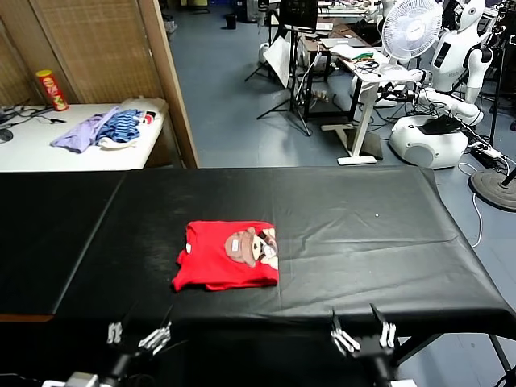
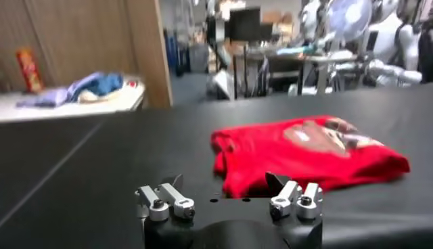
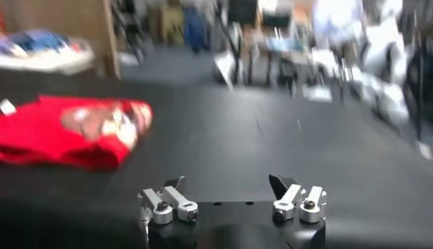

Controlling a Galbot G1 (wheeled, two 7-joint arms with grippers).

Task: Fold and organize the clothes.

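I read the bright red cotton T-shirt (image 1: 228, 255) as folded into a compact rectangle, cartoon print up, lying left of centre on the black-covered desk (image 1: 363, 234). Left claw (image 1: 139, 336) and right claw (image 1: 363, 332) hang at the near edge, both released, holding nothing. Folding looks finished; perhaps only tidying remains.

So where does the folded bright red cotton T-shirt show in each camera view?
Head view: red T-shirt on the black table, left of centre.
Left wrist view: centre-right, beyond the gripper.
Right wrist view: far left edge.
Shared landmark: heap of purple and blue-striped garments.
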